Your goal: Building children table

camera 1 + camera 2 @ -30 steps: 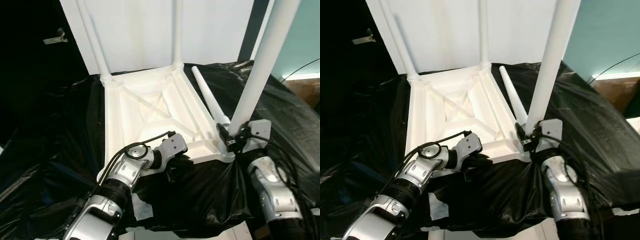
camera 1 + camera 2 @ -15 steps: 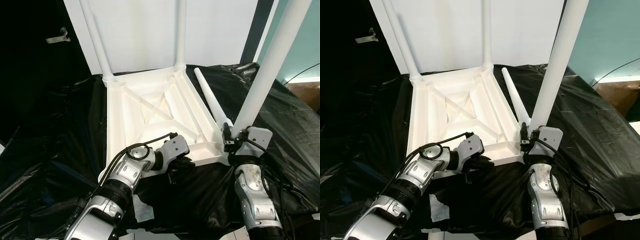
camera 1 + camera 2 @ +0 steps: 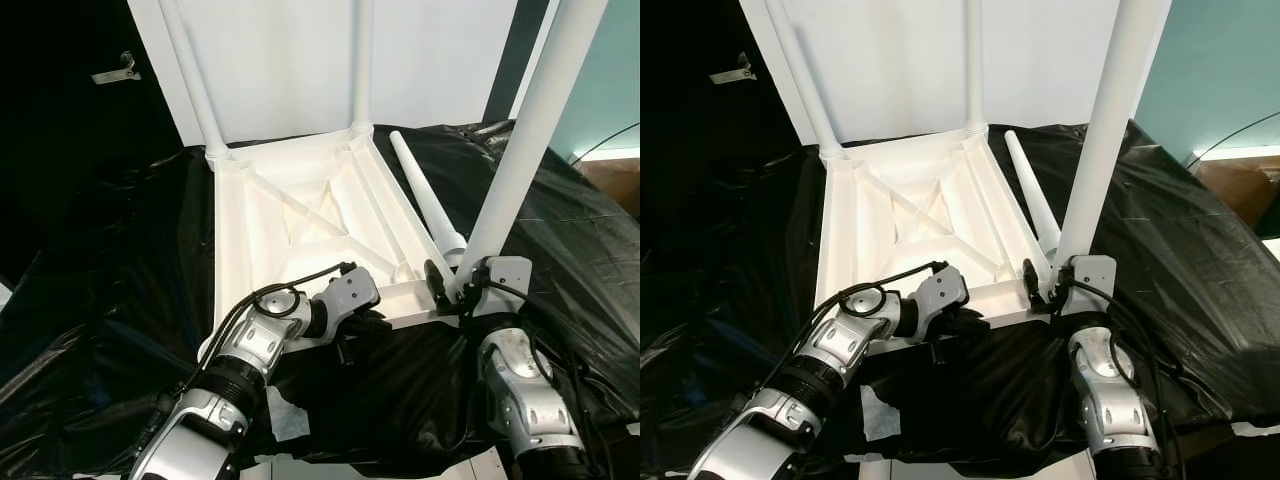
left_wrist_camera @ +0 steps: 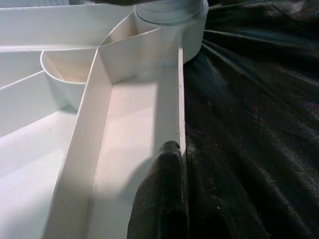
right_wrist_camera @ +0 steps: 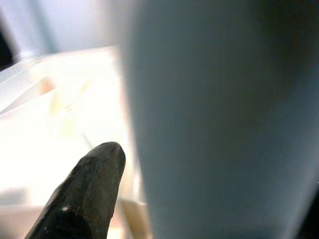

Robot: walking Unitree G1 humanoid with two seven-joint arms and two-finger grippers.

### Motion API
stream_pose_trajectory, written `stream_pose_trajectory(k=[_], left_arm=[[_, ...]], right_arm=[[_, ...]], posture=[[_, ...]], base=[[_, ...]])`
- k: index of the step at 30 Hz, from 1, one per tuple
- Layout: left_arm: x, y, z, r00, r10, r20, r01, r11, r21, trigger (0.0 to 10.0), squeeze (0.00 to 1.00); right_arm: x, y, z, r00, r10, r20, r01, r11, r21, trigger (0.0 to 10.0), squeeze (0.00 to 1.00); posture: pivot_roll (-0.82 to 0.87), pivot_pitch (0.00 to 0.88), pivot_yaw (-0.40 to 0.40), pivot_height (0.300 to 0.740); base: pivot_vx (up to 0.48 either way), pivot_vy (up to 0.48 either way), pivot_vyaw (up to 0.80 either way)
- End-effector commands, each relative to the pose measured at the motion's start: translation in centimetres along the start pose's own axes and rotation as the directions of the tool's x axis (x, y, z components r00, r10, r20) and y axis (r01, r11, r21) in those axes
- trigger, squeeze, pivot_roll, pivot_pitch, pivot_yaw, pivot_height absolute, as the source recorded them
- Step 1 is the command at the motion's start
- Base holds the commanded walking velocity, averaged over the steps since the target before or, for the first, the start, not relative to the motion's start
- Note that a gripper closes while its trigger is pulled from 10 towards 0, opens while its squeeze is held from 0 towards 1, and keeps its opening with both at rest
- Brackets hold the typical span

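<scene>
A white children's table (image 3: 300, 215) lies upside down on a black plastic sheet (image 3: 120, 260). Two legs (image 3: 195, 80) (image 3: 362, 60) stand in its far corners. A third leg (image 3: 520, 140) rises from the near right corner, and my right gripper (image 3: 450, 285) is open around its base, with one black finger (image 5: 84, 194) beside the leg (image 5: 219, 119). A loose leg (image 3: 425, 200) lies on the sheet along the table's right side. My left gripper (image 3: 355, 325) is shut on the near rim (image 4: 177, 99), one finger (image 4: 159, 199) lying against it.
A white panel (image 3: 280, 60) stands behind the table. A dark door with a metal handle (image 3: 112, 72) is at the far left. A brown box (image 3: 615, 185) sits at the right edge. A white scrap (image 3: 285, 410) lies near my left arm.
The head view has shifted slightly. My right forearm has swung a little while its gripper stays around the leg's base. The left gripper has held its place on the rim.
</scene>
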State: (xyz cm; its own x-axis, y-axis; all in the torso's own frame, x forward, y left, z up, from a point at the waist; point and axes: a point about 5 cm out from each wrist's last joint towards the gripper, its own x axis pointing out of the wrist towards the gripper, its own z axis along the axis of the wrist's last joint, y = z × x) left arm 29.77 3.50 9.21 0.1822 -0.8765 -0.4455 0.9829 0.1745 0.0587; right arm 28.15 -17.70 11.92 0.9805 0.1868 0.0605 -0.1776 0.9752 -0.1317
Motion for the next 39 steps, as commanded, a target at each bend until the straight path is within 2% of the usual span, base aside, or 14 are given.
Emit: stream_pose_trajectory(k=[1, 3, 4, 6, 10, 12, 13, 14, 15, 21, 29, 32, 34, 39], left_arm=[[0.9, -3.0, -5.8, 0.99, -0.071, -0.12, 0.043, 0.975, -0.218, 10.0, 0.0], [0.9, -3.0, -5.8, 0.99, -0.072, -0.123, 0.044, 0.976, -0.215, 10.0, 0.0], [0.9, -3.0, -5.8, 0.99, -0.072, -0.123, 0.044, 0.976, -0.215, 10.0, 0.0], [0.9, -3.0, -5.8, 0.99, -0.072, -0.124, 0.045, 0.976, -0.215, 10.0, 0.0], [0.9, -3.1, -5.8, 0.989, -0.072, -0.126, 0.043, 0.976, -0.215, 10.0, 0.0], [0.9, -3.1, -5.9, 0.989, -0.07, -0.128, 0.041, 0.976, -0.215, 10.0, 0.0], [0.9, -3.1, -5.9, 0.989, -0.07, -0.129, 0.041, 0.976, -0.215, 10.0, 0.0], [0.9, -3.1, -5.9, 0.989, -0.07, -0.129, 0.041, 0.976, -0.215, 10.0, 0.0], [0.8, -3.1, -6.0, 0.989, -0.071, -0.13, 0.042, 0.976, -0.216, 10.0, 0.0], [0.8, -3.1, -6.0, 0.989, -0.072, -0.132, 0.042, 0.976, -0.213, 10.0, 0.0], [0.7, -3.0, -6.2, 0.988, -0.071, -0.139, 0.04, 0.976, -0.212, 10.0, 0.0], [0.7, -3.0, -6.2, 0.988, -0.07, -0.14, 0.039, 0.977, -0.211, 10.0, 0.0], [0.7, -2.9, -6.1, 0.988, -0.069, -0.139, 0.039, 0.977, -0.21, 10.0, 0.0], [0.7, -2.9, -6.1, 0.988, -0.066, -0.137, 0.037, 0.977, -0.209, 10.0, 0.0]], right_arm=[[0.7, 0.8, 0.5, 0.994, 0.11, 0.01, -0.11, 0.994, -0.024, 10.0, 0.0], [0.7, 0.5, 0.1, 0.981, 0.19, -0.046, -0.194, 0.976, -0.101, 10.0, 0.0], [0.7, 0.5, 0.1, 0.981, 0.19, -0.046, -0.194, 0.976, -0.101, 10.0, 0.0], [0.0, 0.4, -0.7, 0.955, 0.275, -0.113, -0.294, 0.934, -0.205, 10.0, 0.0], [-0.4, 0.0, -1.1, 0.938, 0.313, -0.149, -0.34, 0.913, -0.226, 10.0, 0.0], [-0.5, -0.8, -1.0, 0.936, 0.313, -0.162, -0.344, 0.913, -0.221, 10.0, 0.0], [-0.5, -1.3, -0.9, 0.933, 0.316, -0.169, -0.348, 0.913, -0.211, 4.2, 0.0], [-0.5, -1.3, -0.9, 0.933, 0.316, -0.169, -0.348, 0.913, -0.211, 4.2, 0.0], [-0.5, -1.5, -0.9, 0.925, 0.337, -0.179, -0.368, 0.91, -0.189, 0.0, 0.0], [-0.2, -1.9, -0.4, 0.915, 0.362, -0.179, -0.39, 0.906, -0.163, 0.0, 0.0], [-0.2, -1.8, -0.3, 0.928, 0.34, -0.152, -0.341, 0.94, 0.02, 0.0, 0.0], [-0.2, -1.3, -0.5, 0.947, 0.291, -0.138, -0.292, 0.956, 0.009, 0.0, 0.0], [-0.4, -0.6, -1.0, 0.972, 0.196, -0.127, -0.197, 0.98, 0.011, 0.0, 0.0], [-1.1, 0.6, -1.6, 0.989, 0.091, -0.115, -0.087, 0.995, 0.04, 0.0, 0.0]], posture=[[-0.1, 0.017, -0.011, 0.74], [-0.1, 0.019, -0.011, 0.74], [-0.1, 0.019, -0.011, 0.74], [-0.1, 0.022, -0.011, 0.74], [-0.1, 0.023, -0.01, 0.74], [-0.1, 0.024, -0.009, 0.74], [-0.1, 0.026, -0.008, 0.74], [-0.1, 0.026, -0.008, 0.74], [-0.1, 0.026, -0.007, 0.74], [-0.1, 0.026, -0.004, 0.74], [-0.1, 0.025, 0.003, 0.74], [-0.1, 0.023, 0.002, 0.74], [-0.1, 0.022, 0.0, 0.74], [-0.1, 0.022, 0.0, 0.74]], base=[[0.0, 0.0, 0.0], [0.0, 0.0, 0.0], [0.0, 0.0, 0.0], [0.0, 0.0, 0.0], [0.0, 0.0, 0.0], [0.0, 0.0, 0.0], [0.0, 0.0, 0.0], [0.0, 0.0, 0.0], [0.0, 0.0, 0.0], [0.0, 0.0, 0.0], [0.0, 0.0, 0.0], [0.0, 0.0, 0.0], [0.0, 0.0, 0.0], [0.0, 0.0, 0.0]])
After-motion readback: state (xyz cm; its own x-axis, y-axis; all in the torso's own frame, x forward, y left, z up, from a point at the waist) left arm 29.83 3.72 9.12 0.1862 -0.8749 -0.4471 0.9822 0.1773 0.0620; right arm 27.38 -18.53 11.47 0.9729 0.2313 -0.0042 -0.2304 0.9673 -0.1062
